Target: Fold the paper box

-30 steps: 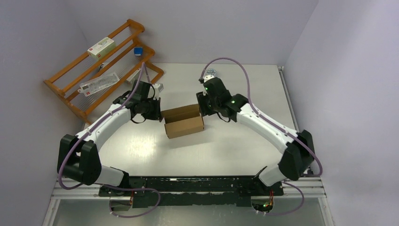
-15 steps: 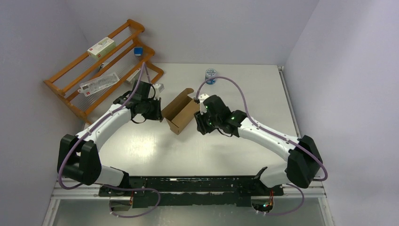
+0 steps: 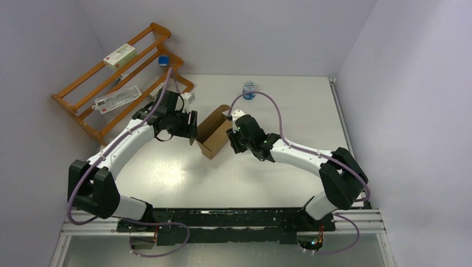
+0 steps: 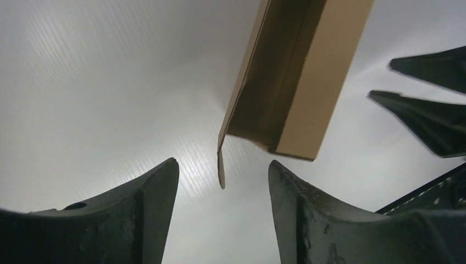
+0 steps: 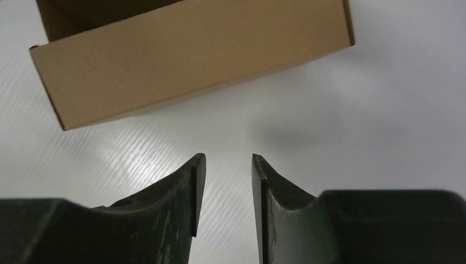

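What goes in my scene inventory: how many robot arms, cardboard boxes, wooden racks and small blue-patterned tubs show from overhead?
Robot arms: 2, left arm and right arm
Cardboard box: 1
Wooden rack: 1
Blue-patterned tub: 1
Total: 5

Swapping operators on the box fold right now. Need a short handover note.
Paper box: mid-table, skewed diagonally between the arms, resting free.
Left tool: open, empty, facing the box's end.
Right tool: open with a narrow gap, empty, just short of the long side wall.
Done: walls stand, tray shape formed.
Left: top is open, and a small flap sticks out at the corner facing the left tool. It probably needs tucking next.
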Robot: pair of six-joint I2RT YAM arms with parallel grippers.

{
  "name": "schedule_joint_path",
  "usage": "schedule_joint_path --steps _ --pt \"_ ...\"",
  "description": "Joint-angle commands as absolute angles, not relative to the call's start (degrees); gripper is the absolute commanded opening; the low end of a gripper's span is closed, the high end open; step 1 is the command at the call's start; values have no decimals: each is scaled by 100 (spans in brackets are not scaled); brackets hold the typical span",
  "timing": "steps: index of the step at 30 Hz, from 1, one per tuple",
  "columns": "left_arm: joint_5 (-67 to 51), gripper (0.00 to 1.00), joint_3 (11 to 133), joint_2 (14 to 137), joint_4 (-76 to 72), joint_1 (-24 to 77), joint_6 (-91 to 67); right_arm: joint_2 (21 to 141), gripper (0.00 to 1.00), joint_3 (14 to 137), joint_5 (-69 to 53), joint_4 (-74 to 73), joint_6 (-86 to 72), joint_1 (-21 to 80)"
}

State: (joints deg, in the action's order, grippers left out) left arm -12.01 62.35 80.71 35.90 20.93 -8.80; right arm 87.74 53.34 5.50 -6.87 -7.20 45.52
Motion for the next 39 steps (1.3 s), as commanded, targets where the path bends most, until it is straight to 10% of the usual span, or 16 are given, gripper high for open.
schedule_joint_path --steps 1,22,39 --pt "-1149 68 7011 7938 3451 1982 -909 8921 41 5280 771 -163 -505 4431" --pt "-2130 51 8480 11049 3166 1626 -805 9241 40 5076 545 424 -449 4385" --pt "-2539 49 8122 11134 3186 2315 -728 9624 40 5636 27 576 -561 4386"
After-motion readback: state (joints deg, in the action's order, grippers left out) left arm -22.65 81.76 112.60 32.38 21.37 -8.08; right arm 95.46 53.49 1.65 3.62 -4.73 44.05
